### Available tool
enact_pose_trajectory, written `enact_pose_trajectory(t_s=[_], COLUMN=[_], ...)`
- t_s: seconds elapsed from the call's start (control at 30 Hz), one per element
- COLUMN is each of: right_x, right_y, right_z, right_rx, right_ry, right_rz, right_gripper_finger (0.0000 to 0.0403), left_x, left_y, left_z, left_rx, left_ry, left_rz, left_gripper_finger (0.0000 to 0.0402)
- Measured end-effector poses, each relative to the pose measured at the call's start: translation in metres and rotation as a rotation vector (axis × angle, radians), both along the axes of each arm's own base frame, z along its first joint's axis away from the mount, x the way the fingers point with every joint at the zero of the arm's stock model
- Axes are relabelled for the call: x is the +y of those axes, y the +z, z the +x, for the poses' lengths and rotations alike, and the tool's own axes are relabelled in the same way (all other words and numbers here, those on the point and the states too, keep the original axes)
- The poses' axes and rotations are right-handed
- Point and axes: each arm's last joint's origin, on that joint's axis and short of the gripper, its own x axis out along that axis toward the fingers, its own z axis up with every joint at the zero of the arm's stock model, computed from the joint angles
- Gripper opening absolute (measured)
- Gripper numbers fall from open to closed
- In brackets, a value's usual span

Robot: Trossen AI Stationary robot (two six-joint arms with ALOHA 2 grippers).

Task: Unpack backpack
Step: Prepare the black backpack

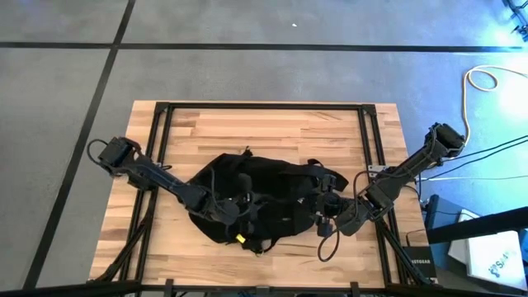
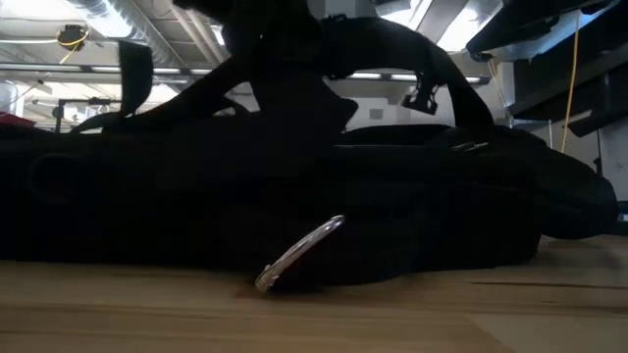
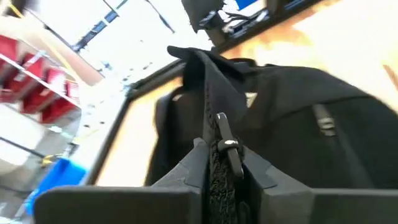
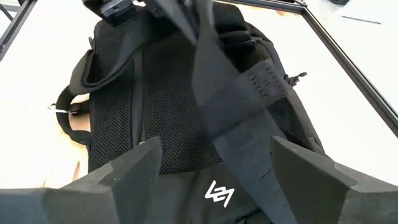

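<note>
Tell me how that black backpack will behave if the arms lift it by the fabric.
The backpack will probably sag and fold: it lies slumped and flat on the table. Where the left gripper pinches fabric by the zipper pull, it tents up, so it likely stretches before the bulk follows. The loose straps across the right gripper may dangle and snag.

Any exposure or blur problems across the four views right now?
Low view: backpack is a backlit black mass, ceiling lights glare. Left wrist view: background blown out and smeared; only the left pincer, shut on a fold of backpack, is sharp. Right wrist view: table washed white. High view: even.
</note>
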Motion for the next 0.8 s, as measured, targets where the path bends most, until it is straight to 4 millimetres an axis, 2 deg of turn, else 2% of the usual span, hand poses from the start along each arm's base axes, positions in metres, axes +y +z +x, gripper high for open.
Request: enact_pose_trajectory(t_s=[0.17, 0.33, 0.63, 0.8], right_x=[0.0, 0.001, 0.001, 0.001], right_y=[0.0, 0.001, 0.001, 0.001], right_z=[0.0, 0.0, 0.0, 0.0], right_rx=[-0.006, -0.008, -0.008, -0.008], right_ry=[0.001, 0.002, 0.0, 0.0], right_rz=[0.005, 0.007, 0.009, 0.009], right_gripper_finger=[0.028, 0.028, 0.028, 0.028], left_x=[0.017, 0.045, 0.107, 0.133], left_y=[0.007, 0.006, 0.003, -0.003], left_z=[0.003, 0.01, 0.018, 0.017], left_rx=[0.018, 0.047, 0.026, 0.064], left_ry=[0.067, 0.14, 0.353, 0.416], left_rz=[0.107, 0.139, 0.027, -0.018], left_gripper_finger=[0.0029, 0.0024, 0.0027, 0.0027])
